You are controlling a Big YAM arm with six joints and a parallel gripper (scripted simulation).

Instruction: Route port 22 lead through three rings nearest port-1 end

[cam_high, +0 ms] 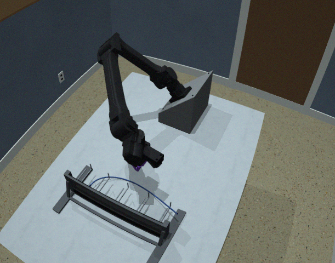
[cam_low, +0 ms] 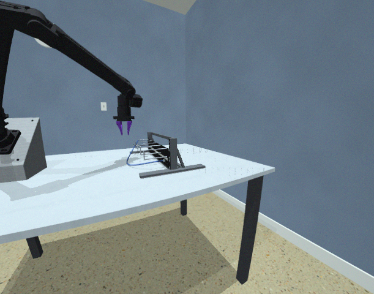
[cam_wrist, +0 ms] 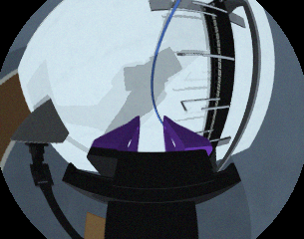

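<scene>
The gripper (cam_high: 137,169) (cam_low: 125,134) (cam_wrist: 152,119) points down with its purple fingers open and nothing between them. It hangs above the table, in front of the rack. The blue lead (cam_high: 130,181) (cam_low: 127,159) (cam_wrist: 152,80) bows out from the patch panel's front. In the wrist view it runs down to beside the right fingertip, but the fingers are well above it in the exterior view. Thin grey rings (cam_high: 148,195) (cam_low: 144,155) (cam_wrist: 183,106) stick out from the rack (cam_high: 118,206) (cam_low: 173,155) (cam_wrist: 256,65). The port numbers are too small to read. I cannot tell which rings hold the lead.
The rack stands on long flat feet (cam_high: 61,204) (cam_low: 172,171). The robot's wedge-shaped base (cam_high: 179,117) (cam_low: 35,158) (cam_wrist: 42,124) stands on the table (cam_high: 218,170) (cam_low: 101,193), away from the rack's front. The table's side edge runs past the rack's near foot in the exterior view.
</scene>
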